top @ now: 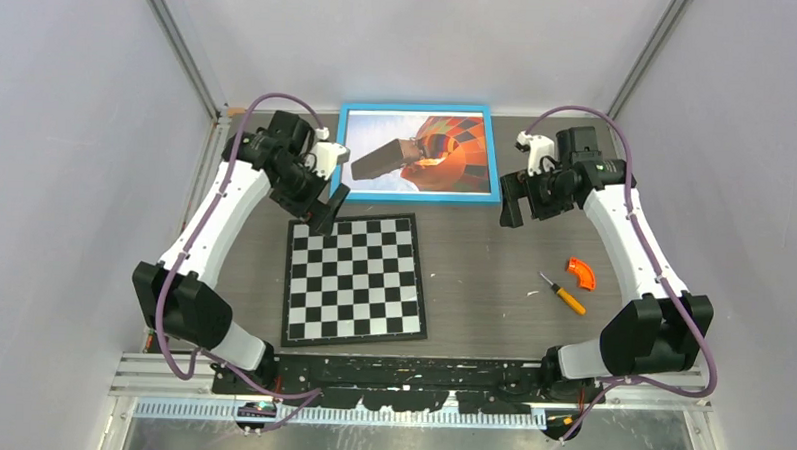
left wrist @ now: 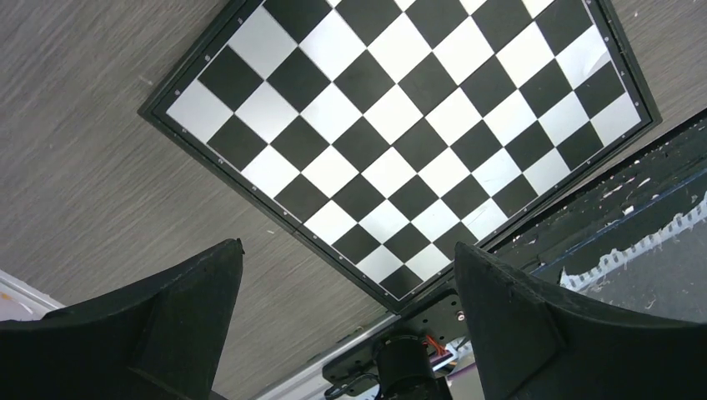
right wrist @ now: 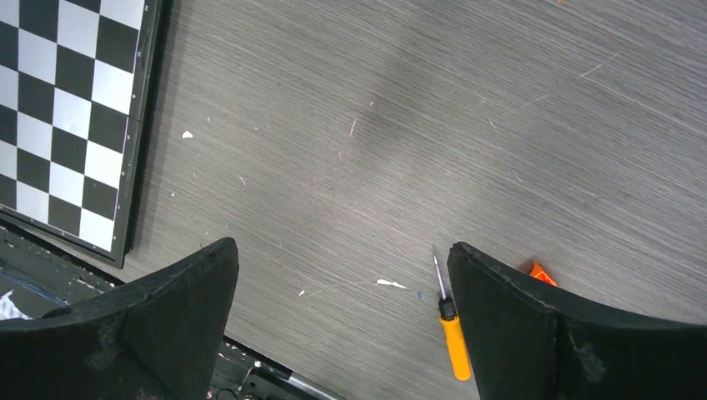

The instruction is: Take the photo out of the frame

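Note:
The frame (top: 416, 196), with a bright-blue border, lies face up at the back middle of the table. Inside it sits the photo (top: 457, 147), an orange-red hot-air balloon on blue sky. My left gripper (top: 327, 211) hangs open just off the frame's near left corner, over the far edge of the checkerboard. In the left wrist view the left gripper (left wrist: 348, 244) has nothing between its fingers. My right gripper (top: 512, 204) is open beside the frame's right edge, apart from it. The right wrist view shows the right gripper (right wrist: 342, 244) over bare table. Neither wrist view shows the frame.
A black-edged checkerboard (top: 355, 279) (left wrist: 400, 125) (right wrist: 67, 117) lies in front of the frame. An orange-handled screwdriver (top: 562, 293) (right wrist: 454, 333) and a curved orange piece (top: 580, 273) (right wrist: 540, 271) lie at the right. White walls close in both sides and the back.

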Available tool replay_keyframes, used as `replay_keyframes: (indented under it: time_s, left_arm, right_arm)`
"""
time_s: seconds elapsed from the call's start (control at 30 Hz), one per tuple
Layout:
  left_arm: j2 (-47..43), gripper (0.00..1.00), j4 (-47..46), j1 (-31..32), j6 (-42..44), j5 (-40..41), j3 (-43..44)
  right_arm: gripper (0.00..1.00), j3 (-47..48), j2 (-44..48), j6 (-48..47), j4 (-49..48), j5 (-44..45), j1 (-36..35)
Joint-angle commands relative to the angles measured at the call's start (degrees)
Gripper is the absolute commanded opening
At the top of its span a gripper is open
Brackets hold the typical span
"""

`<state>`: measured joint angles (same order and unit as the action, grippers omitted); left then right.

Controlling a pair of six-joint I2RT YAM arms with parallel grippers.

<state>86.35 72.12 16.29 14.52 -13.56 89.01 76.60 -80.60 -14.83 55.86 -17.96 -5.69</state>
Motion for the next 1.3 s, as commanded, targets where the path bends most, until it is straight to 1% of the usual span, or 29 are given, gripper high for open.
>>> replay_keyframes:
  time_s: [0.0,0.07,0.2,0.3,0.4,0.57,0.7,0.93,1.1,1.27]
  left_arm:
    - [2.51,1.00,0.12,5.51,2.40,1.48,5.21]
    - [5.53,1.00,-0.46,11.23,2.89,4.02,7.35]
    - [10.28,1.00,-5.61,23.62,2.49,4.46,10.08]
    - [16.17,1.00,-8.45,32.35,3.83,9.00,13.24]
    - [22.49,1.00,-9.05,38.19,6.23,11.61,17.19]
    - [30.55,1.00,-10.58,44.36,9.18,13.12,20.76]
    - [35.84,1.00,-11.05,47.15,11.04,15.71,21.65]
    - [41.01,1.00,-9.35,47.62,11.47,15.49,21.87]
    - [40.83,1.00,-10.56,47.60,11.12,17.44,17.09]
    - [38.88,1.00,-9.74,47.39,10.68,18.91,12.37]
  right_arm:
    - [1.00,-0.47,2.55,1.04,0.00,-0.83,1.71]
    - [1.00,-0.94,2.30,2.99,-0.66,-2.21,4.16]
    - [1.00,-1.98,2.73,7.09,-1.39,-5.41,11.12]
    - [1.00,-3.09,3.83,8.86,-1.62,-6.90,14.89]
    - [1.00,-4.43,5.35,9.83,-1.67,-7.64,17.62]
    - [1.00,-6.19,7.64,9.60,-0.04,-7.81,19.86]
    - [1.00,-6.53,8.60,8.33,2.04,-7.54,20.04]
    - [1.00,-6.04,8.84,8.22,2.94,-8.28,20.19]
    - [1.00,-5.85,8.24,8.01,2.98,-9.02,20.15]
    - [1.00,-5.52,7.27,7.65,2.94,-9.24,20.15]
